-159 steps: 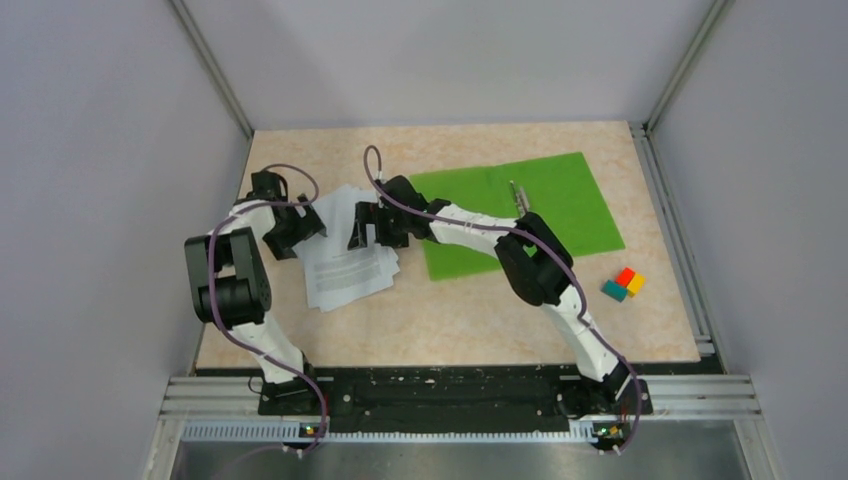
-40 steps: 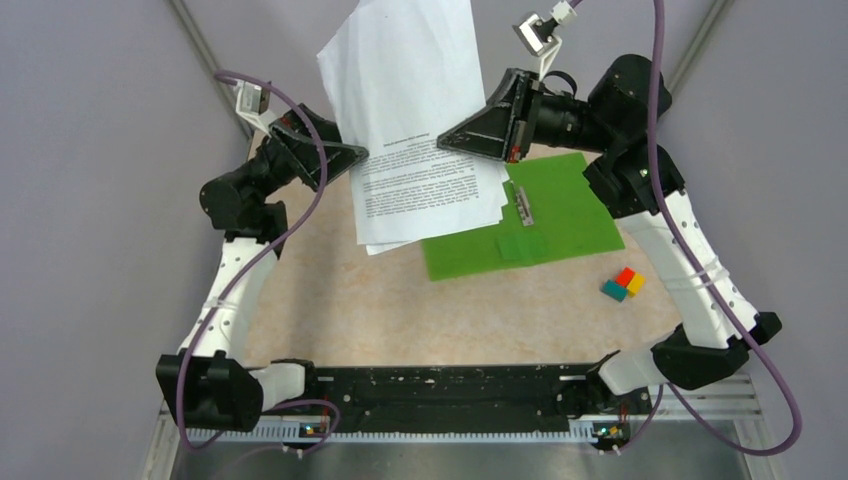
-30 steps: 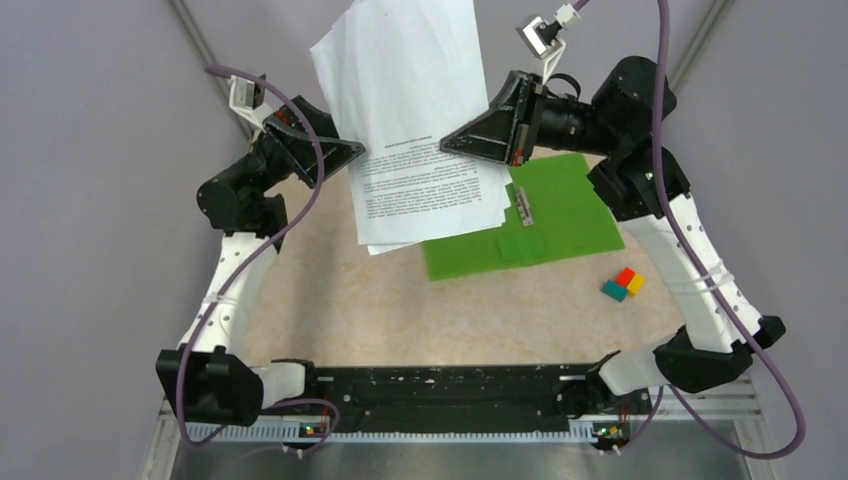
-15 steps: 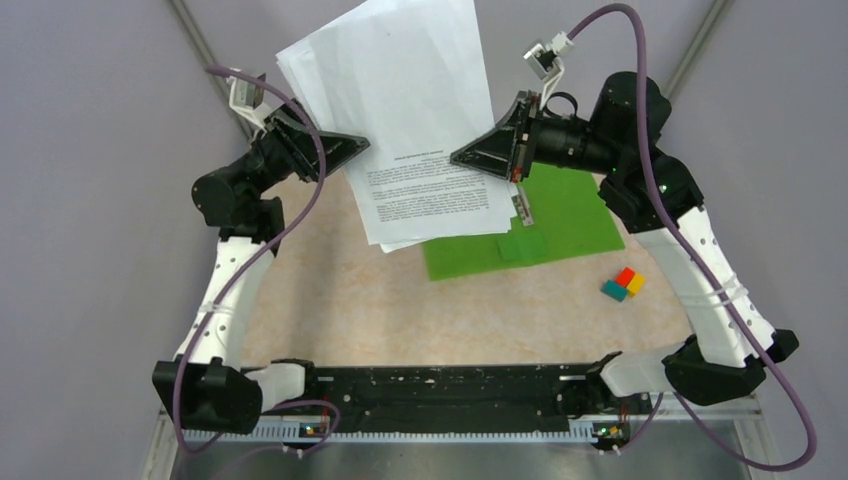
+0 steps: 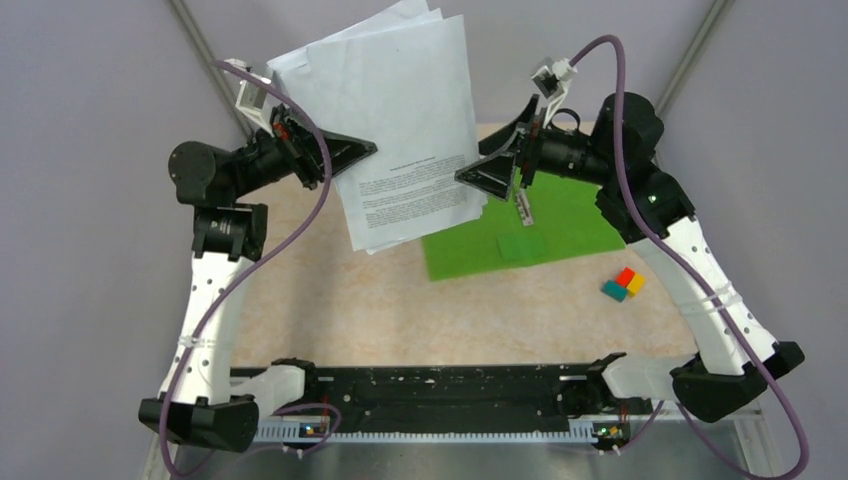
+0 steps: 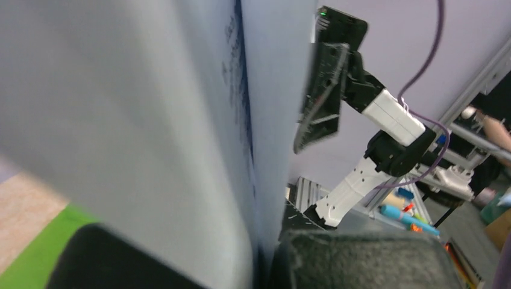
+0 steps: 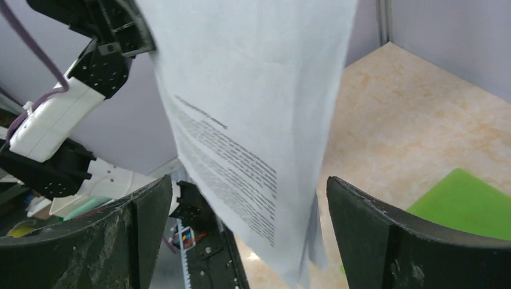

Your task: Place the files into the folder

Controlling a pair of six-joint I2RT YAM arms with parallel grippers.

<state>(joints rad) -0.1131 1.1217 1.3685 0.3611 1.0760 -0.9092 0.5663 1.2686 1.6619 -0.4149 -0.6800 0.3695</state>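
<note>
The files (image 5: pixel 400 130), a few white sheets with printed text, hang high above the table. My left gripper (image 5: pixel 365 150) is shut on their left edge; in the left wrist view the files (image 6: pixel 120 120) run down between its pads at the left gripper (image 6: pixel 262 265). My right gripper (image 5: pixel 478 172) stands open at the right edge of the sheets. In the right wrist view the files (image 7: pixel 259 108) hang loose between the spread fingers (image 7: pixel 385 235) of the right gripper (image 7: pixel 250 235). The green folder (image 5: pixel 565 200) lies open and flat on the table below, its metal clip (image 5: pixel 522 207) showing.
A small cluster of red, yellow and teal blocks (image 5: pixel 623 284) sits on the table right of the folder. Grey walls with metal frame posts (image 5: pixel 215 80) close in the back and sides. The black base rail (image 5: pixel 450 390) runs along the near edge.
My right gripper has opened and let go of the sheets, while my left gripper has shut on their left edge. The sheets have swung and tilted over to the left.
</note>
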